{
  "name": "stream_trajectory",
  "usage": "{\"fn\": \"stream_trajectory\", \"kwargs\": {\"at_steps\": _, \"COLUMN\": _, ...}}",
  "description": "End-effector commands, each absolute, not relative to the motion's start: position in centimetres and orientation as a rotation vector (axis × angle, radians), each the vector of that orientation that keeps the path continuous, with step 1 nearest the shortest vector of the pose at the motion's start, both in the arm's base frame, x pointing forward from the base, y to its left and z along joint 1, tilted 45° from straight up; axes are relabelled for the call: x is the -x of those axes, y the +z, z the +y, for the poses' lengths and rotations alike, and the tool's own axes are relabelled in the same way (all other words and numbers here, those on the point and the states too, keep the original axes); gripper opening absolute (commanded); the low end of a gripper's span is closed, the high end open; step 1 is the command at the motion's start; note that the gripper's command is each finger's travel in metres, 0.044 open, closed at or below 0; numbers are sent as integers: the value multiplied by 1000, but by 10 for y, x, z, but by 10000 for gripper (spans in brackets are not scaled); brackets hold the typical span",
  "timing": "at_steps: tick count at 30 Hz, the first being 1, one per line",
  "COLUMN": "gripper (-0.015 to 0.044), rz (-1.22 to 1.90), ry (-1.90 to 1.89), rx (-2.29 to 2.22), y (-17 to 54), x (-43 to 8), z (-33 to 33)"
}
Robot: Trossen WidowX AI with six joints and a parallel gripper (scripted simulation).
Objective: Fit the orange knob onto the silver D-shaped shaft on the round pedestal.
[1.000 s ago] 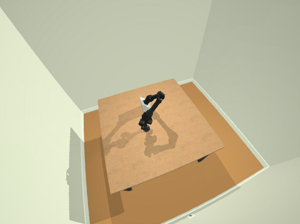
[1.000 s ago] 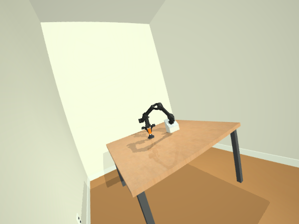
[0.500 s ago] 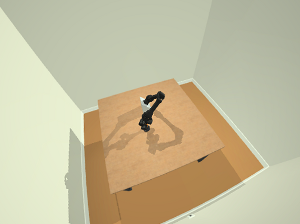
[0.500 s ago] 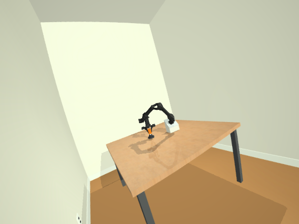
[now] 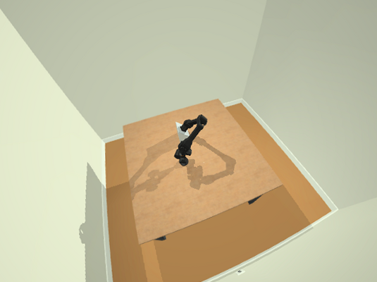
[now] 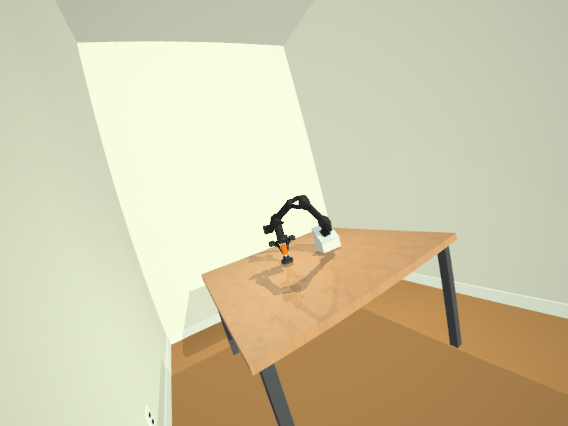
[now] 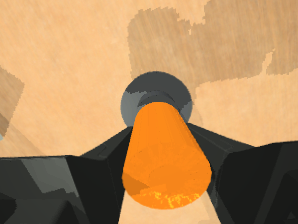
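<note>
The orange knob [image 6: 284, 249] [image 7: 167, 150] is upright between the fingers of my gripper [image 6: 284, 246] [image 7: 158, 130], which is shut on it. The round dark pedestal [image 6: 287, 260] [image 7: 156, 81] stands on the table just under the knob. In the wrist view, the knob's far end covers the pedestal's middle and near part, and part of a raised inner ring shows behind it. The silver shaft, its flat side and the knob's hole are hidden. Whether the knob touches the pedestal or a small gap remains, I cannot tell. In the top view the arm hides the knob.
The wooden table [image 5: 209, 205] [image 6: 380, 280] carries the arm's white base block [image 5: 182, 135] [image 6: 328, 244], behind the pedestal in the top view. The black arm [image 5: 194, 136] [image 6: 314, 215] arches from that block to the gripper. Its shadows fall across the table.
</note>
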State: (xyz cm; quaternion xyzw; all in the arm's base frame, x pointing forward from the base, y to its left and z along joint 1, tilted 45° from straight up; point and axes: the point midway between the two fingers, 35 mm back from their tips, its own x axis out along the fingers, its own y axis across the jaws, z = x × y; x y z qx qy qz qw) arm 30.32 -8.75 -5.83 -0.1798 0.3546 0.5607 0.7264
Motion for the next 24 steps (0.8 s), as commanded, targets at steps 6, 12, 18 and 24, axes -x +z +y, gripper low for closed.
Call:
{"fn": "stream_trajectory", "kwargs": {"at_steps": 6, "gripper": 0, "rz": 763, "ry": 1250, "rx": 427, "y": -59, "x": -305, "z": -88}}
{"fn": "stream_trajectory", "kwargs": {"at_steps": 12, "gripper": 0, "rz": 763, "ry": 1250, "rx": 427, "y": -60, "x": -304, "z": -86}}
{"fn": "stream_trajectory", "kwargs": {"at_steps": 18, "gripper": 0, "rz": 763, "ry": 1250, "rx": 427, "y": -60, "x": -304, "z": -86}}
{"fn": "stream_trajectory", "kwargs": {"at_steps": 24, "gripper": 0, "rz": 764, "ry": 1250, "rx": 427, "y": -57, "x": -303, "z": -89}}
